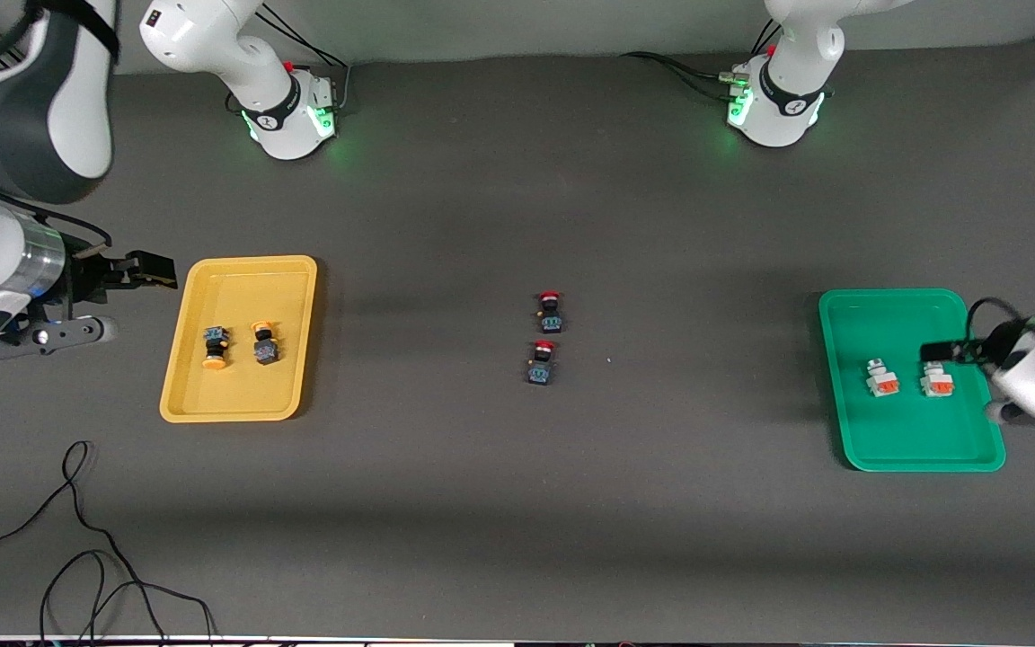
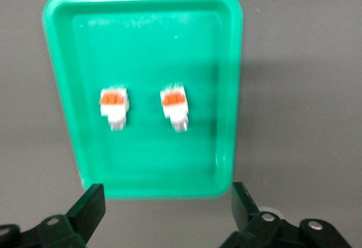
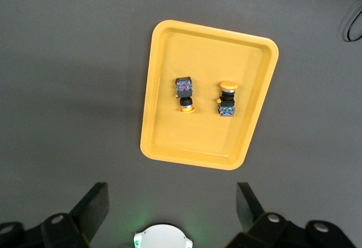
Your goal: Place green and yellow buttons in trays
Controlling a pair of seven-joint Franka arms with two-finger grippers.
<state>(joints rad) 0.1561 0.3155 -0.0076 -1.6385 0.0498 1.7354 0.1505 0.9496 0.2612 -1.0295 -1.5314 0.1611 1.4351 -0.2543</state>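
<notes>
I can read no text, label or number on anything I see here, trays or buttons alike

Two yellow-capped buttons in yellow tray, two white buttons in green tray, two red-capped buttons mid-table.

Shallow yellow plastic tray holding two yellow-capped black-bodied push buttons, shallow green plastic tray holding two white-grey switches with orange-red blocks, two red-capped black switches between the trays, on dark grey tabletop
</notes>
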